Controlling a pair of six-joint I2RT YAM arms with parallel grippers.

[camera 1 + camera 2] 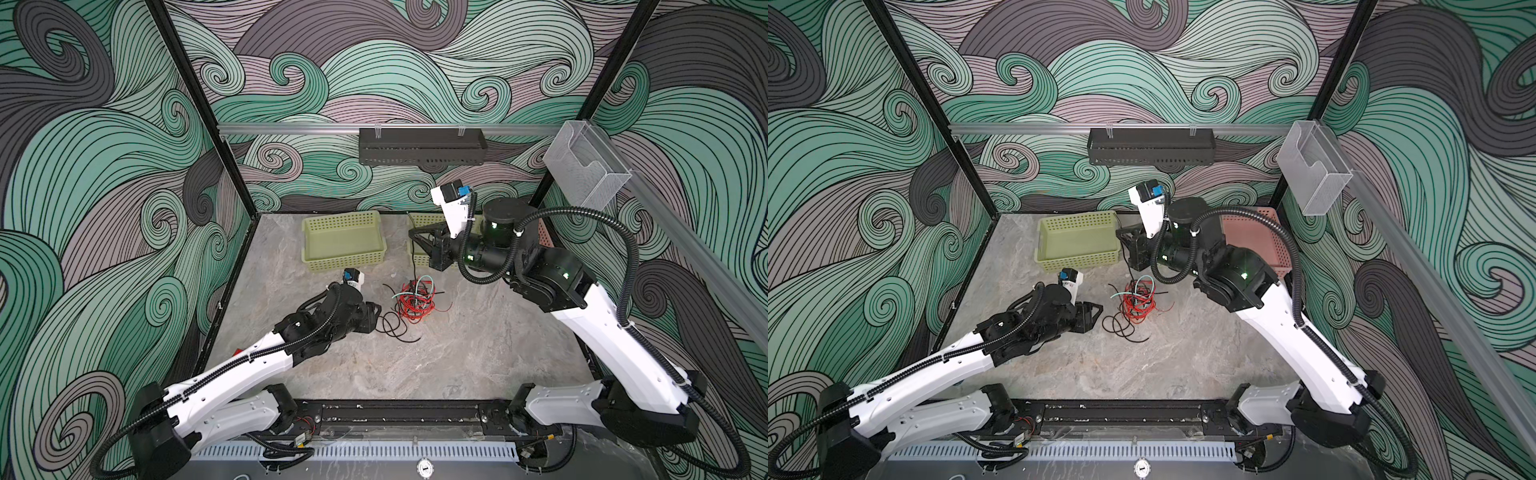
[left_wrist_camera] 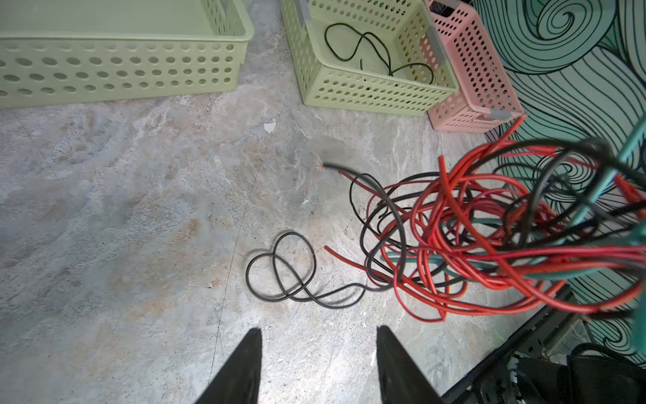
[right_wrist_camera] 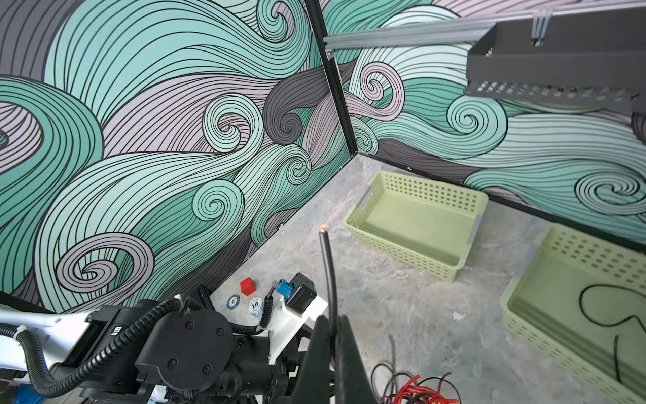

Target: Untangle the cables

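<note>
Right wrist view: the right fingers [image 3: 320, 349] are pressed together and clamped on a black cable [image 3: 328, 273], whose bare copper end projects past the fingertips. In both top views the right fingers are raised above the bench [image 1: 457, 365], in front of the baskets. The black cable [image 1: 414, 266] hangs from them down into the cables [image 1: 415, 301]. The cables form one tangle near the middle of the bench, between the two arms; red-orange, black and pale teal strands loop through one another.

Left wrist view: the left fingers [image 2: 244, 370] stand apart, with bare bench showing between them. A black loop [image 2: 279, 273] lies flat on the bench just ahead of the left fingers and runs toward the cables [image 2: 454, 238].

Three baskets stand along the far edge of the bench:
- a first green basket [image 2: 122, 73];
- a second green basket [image 2: 377, 94], in which a separate black strand [image 2: 377, 45] lies;
- a pink basket [image 2: 468, 70], directly beside the second green basket.
</note>
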